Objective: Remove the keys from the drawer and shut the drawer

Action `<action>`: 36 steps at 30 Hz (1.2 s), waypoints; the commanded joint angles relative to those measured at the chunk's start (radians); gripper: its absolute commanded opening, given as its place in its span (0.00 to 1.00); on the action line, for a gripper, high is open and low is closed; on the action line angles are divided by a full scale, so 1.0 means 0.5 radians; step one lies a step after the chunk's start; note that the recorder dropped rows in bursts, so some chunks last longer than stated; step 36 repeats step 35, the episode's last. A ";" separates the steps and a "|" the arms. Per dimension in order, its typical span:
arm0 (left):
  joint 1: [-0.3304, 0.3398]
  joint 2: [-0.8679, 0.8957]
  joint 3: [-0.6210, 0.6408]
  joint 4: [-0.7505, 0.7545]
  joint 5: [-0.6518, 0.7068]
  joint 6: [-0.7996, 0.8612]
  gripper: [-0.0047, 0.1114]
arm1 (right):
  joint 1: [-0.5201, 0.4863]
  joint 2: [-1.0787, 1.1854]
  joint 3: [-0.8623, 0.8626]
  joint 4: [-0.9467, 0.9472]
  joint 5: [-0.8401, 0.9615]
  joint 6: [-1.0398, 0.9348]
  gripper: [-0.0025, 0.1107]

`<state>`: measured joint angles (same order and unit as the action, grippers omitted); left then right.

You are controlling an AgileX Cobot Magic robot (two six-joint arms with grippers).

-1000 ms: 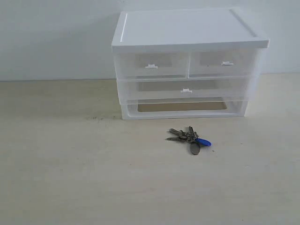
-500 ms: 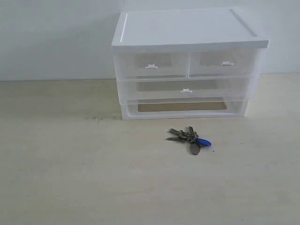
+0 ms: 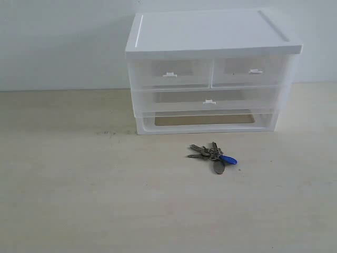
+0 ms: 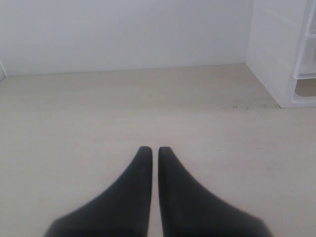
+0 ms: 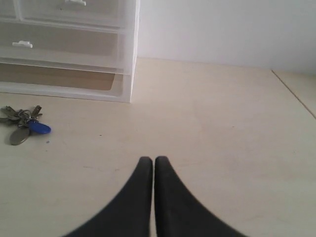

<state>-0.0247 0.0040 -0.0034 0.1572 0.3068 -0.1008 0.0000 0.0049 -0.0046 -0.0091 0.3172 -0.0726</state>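
Grey metal with one blue tag: finding the keys [image 5: 22, 126] lying on the table [image 3: 79, 200], outside the drawer [image 3: 174, 100], ahead of the right pincer [image 5: 148, 159] and off to one side, well apart from its tips. Reading the right pincer as clenched on nothing, fingers pressed together above bare tabletop. Reading the left pincer [image 4: 151, 149] likewise, clenched and empty, hanging well apart from the white unit [image 4: 269, 54] ahead of it. Seeing the wide drawer appearing pushed home in the unit's front, its small tab handle [image 3: 209, 102] facing out. Judging both steps as done: keys out, drawer shut. Expecting nothing further beyond holding both pincers clear, or, failing full closure, nudging the drawer front inward with clenched tips.
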 commanded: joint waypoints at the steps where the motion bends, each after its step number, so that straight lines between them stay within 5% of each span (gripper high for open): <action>1: 0.004 -0.008 0.007 -0.006 0.002 0.007 0.08 | -0.004 -0.010 0.009 -0.002 0.012 0.161 0.02; 36: 0.004 -0.008 0.007 -0.006 0.002 0.007 0.08 | -0.004 -0.010 0.009 -0.002 0.012 0.193 0.02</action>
